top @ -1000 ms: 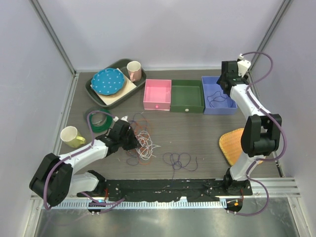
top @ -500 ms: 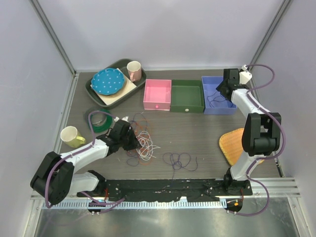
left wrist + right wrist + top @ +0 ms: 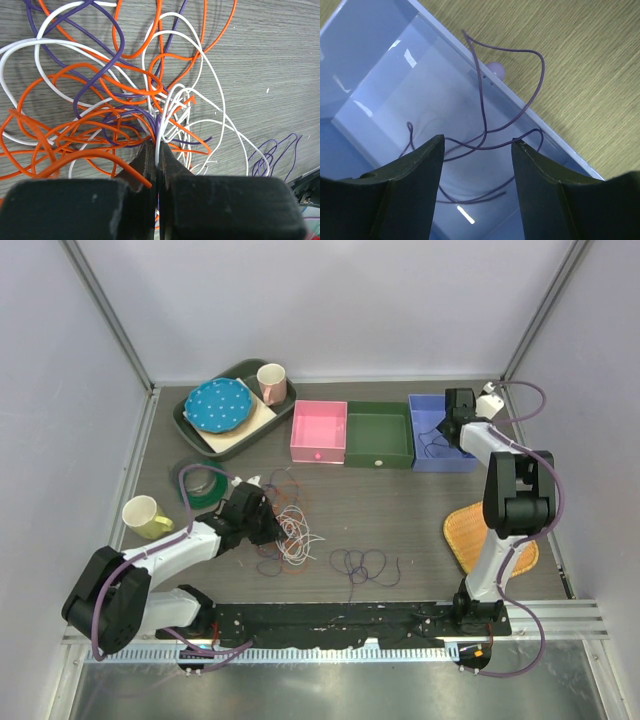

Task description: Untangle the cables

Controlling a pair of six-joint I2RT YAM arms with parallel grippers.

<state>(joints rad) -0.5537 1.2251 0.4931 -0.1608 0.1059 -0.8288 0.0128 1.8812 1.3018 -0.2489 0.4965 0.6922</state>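
A tangle of orange, white and purple cables (image 3: 288,525) (image 3: 115,95) lies left of the table's middle. My left gripper (image 3: 270,528) (image 3: 157,150) sits at its near-left edge, shut on a white cable that runs up between the fingertips; a purple strand passes right beside it. A separate purple cable (image 3: 365,565) lies loose nearer the front. My right gripper (image 3: 447,426) (image 3: 477,142) hangs open over the blue bin (image 3: 445,466) (image 3: 380,50), holding nothing. Another purple cable (image 3: 436,441) (image 3: 480,90) lies in that bin, one loop hanging over its rim.
A pink bin (image 3: 318,452) and a green bin (image 3: 380,458) stand left of the blue one. At back left, a tray (image 3: 190,420) holds a blue plate and pink cup. A yellow cup (image 3: 145,517), green tape roll (image 3: 203,485) and woven mat (image 3: 470,535) flank the work area.
My right gripper has swung and dropped toward the blue bin, its jaws narrowing slightly. The left gripper and the tangle have stayed put.
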